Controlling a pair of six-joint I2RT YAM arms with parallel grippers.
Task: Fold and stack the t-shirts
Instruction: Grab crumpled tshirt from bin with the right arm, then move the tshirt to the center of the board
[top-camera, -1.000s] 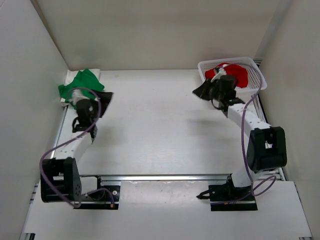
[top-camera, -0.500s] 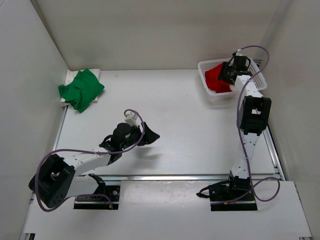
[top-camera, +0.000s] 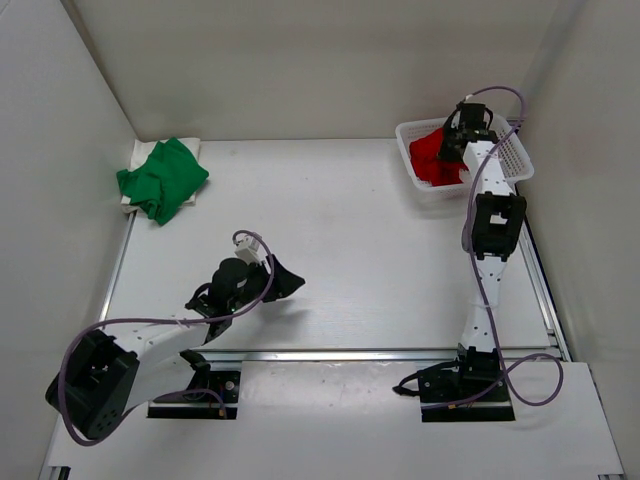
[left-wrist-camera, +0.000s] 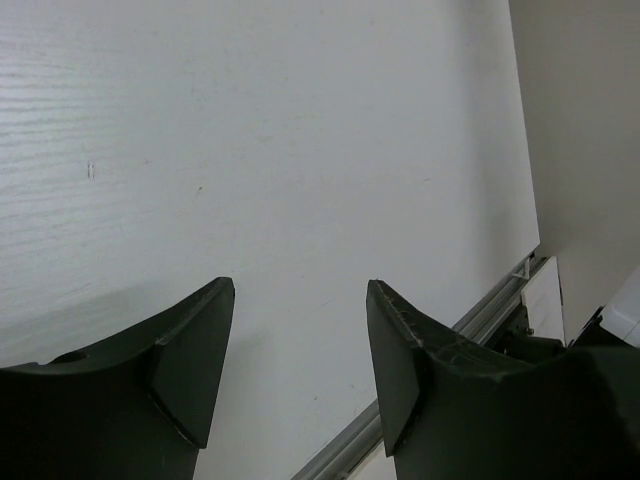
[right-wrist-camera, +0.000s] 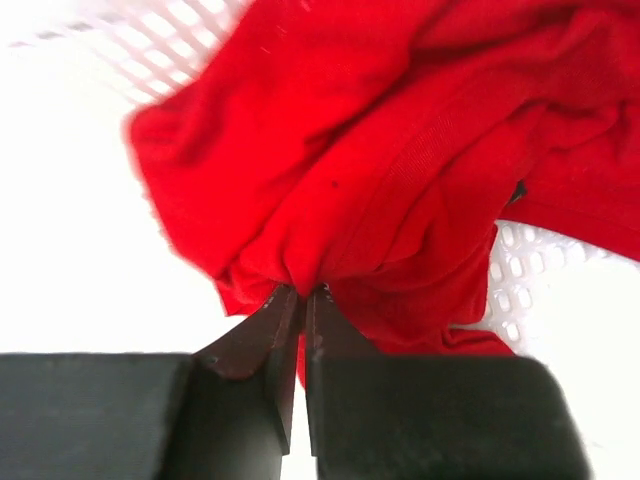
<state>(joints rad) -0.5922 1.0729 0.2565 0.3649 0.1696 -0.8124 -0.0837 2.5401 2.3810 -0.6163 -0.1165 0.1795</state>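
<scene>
While fingers (right-wrist-camera: 255, 345) pinch red t-shirt (right-wrist-camera: 380, 150), in basket (top-camera: 440, 192)

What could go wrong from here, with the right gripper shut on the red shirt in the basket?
The right gripper pinches only a small bunched fold of the red t-shirt, so the cloth may slip free on lifting. The shirt lies in the light-looking mesh basket, which might drag or tip as it is pulled out. The left gripper hangs open over bare table, too far off to steady either.
</scene>
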